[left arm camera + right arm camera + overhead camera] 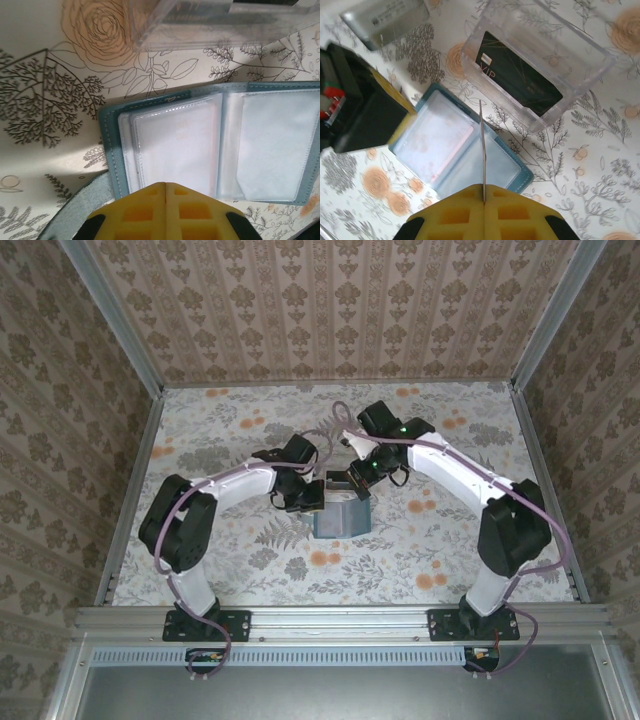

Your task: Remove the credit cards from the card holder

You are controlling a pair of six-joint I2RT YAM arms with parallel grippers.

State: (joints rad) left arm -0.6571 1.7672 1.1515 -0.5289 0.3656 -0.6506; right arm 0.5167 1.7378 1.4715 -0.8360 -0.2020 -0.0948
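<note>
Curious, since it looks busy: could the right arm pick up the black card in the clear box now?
Probably not yet. The right fingers are shut on a thin card held edge-on. The clear box looks open, with nothing over the black card, so the way seems free once they let go.

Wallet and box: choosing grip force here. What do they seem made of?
The wallet looks like matte teal faux leather, stitched along its edge, with glossy clear sleeves inside. The box looks like rigid clear plastic: the tablecloth pattern shows through.
</note>
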